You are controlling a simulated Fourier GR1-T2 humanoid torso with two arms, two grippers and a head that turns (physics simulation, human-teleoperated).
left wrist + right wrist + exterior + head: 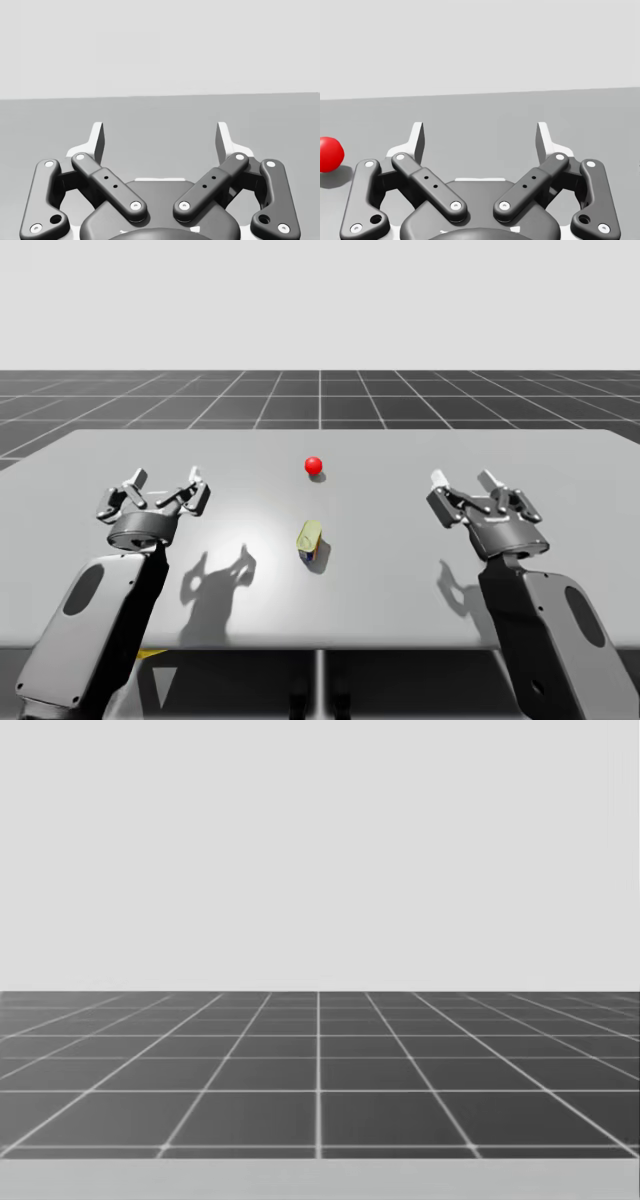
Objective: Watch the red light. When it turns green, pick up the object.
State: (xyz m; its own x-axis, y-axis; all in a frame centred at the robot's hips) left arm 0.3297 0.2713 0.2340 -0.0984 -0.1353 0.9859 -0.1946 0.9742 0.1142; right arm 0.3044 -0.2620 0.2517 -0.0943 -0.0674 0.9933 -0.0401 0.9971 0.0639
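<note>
Red light [314, 466] on, so we wait: left gripper [166, 481] and right gripper [464, 481] both released, parked flanking the yellowish can [309, 538], well apart, ready for green.

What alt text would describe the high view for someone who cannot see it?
A small yellowish can sits on a grey table, a red light beyond it; my left gripper and right gripper hang open at either side.
</note>
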